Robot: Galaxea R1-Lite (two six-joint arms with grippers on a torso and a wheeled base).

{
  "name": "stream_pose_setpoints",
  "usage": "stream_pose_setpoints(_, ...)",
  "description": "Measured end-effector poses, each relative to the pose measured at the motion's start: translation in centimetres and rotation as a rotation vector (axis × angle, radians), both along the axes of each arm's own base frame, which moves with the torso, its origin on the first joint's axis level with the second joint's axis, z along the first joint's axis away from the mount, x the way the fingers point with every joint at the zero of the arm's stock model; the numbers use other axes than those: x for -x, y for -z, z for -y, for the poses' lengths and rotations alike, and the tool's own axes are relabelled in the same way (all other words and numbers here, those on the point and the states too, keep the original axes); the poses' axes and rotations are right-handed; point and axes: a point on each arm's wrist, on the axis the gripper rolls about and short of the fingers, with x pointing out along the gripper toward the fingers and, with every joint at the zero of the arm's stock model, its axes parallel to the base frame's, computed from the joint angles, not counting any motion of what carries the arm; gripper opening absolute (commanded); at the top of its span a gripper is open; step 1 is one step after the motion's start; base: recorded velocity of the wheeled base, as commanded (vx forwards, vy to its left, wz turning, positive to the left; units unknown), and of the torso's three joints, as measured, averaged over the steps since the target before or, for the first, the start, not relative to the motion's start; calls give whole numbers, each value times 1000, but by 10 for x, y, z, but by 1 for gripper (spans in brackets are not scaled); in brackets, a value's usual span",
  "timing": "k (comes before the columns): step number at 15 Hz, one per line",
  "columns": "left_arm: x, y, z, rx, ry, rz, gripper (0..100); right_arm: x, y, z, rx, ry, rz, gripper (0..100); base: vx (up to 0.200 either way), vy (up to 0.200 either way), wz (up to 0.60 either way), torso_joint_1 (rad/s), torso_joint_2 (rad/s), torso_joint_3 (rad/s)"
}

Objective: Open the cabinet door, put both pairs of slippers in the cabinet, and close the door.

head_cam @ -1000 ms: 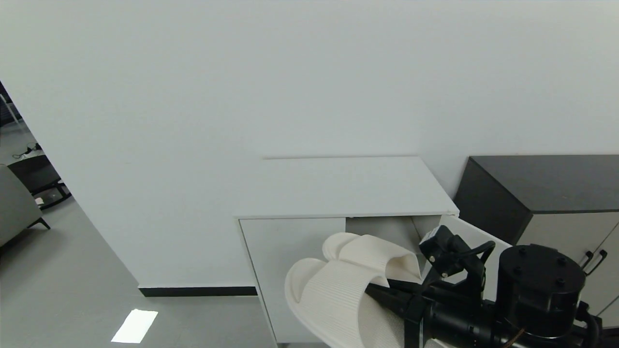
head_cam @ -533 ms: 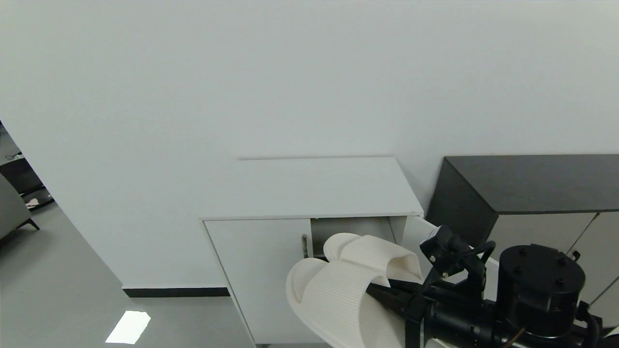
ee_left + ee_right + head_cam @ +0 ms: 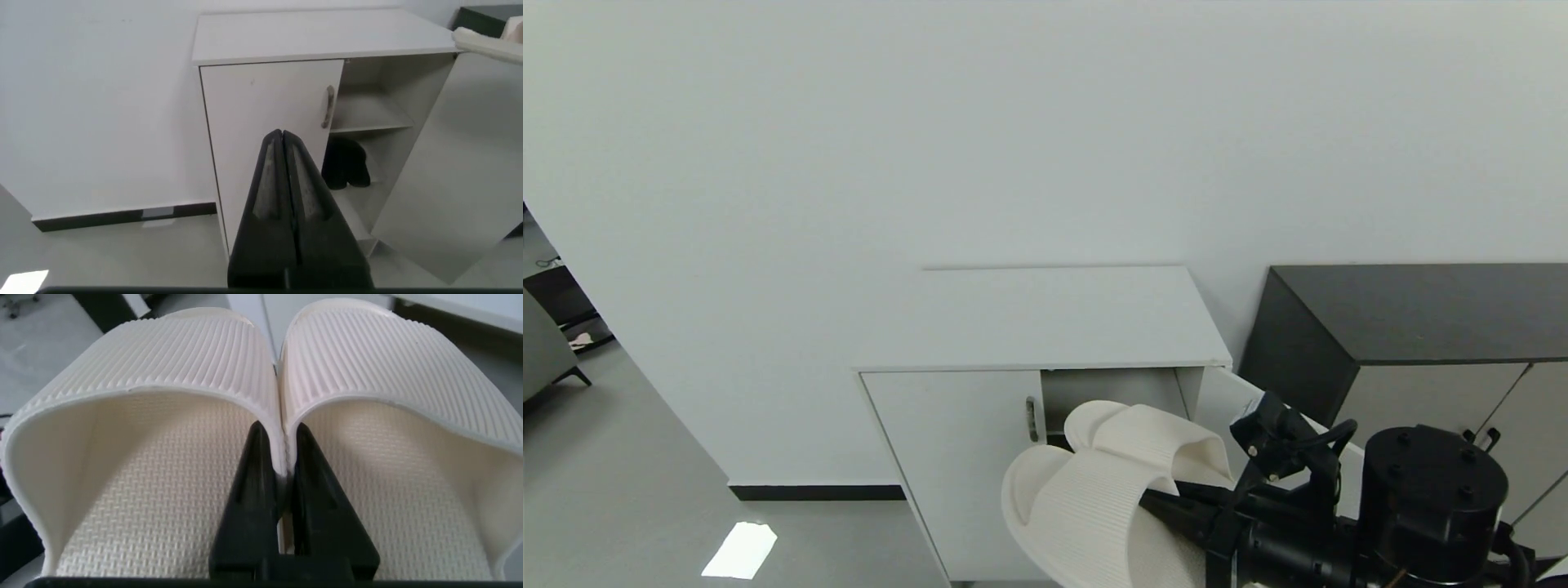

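Right wrist view: right end effector [image 3: 280, 439] clamps the cream slippers [image 3: 163, 384] together.

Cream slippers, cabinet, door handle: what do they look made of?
Slippers: likely soft moulded foam or rubber, matte; ribbed straps, embossed footbeds. Cabinet: probably laminated board, smooth matte white flat panels. Door handle: looks metal, greyish sheen; uncertain.

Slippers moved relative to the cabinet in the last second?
Yes. Against the cabinet the slippers have shifted right, toward its open side; the whole view shifted, so the camera moved too.
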Motion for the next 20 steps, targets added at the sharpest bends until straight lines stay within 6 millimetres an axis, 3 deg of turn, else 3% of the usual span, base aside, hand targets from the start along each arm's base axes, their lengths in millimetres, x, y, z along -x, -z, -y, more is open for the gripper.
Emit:
stream_pose_setpoints(9,0,0,0,0,0,0,0,0,3,-1,1,-21,-4,0,0,0,0,-149,323,167)
stream_pose_setpoints(20,0,0,0,1,0,0,0,4,4,-3,9,-38,6,0,0,0,0,-241,533,289)
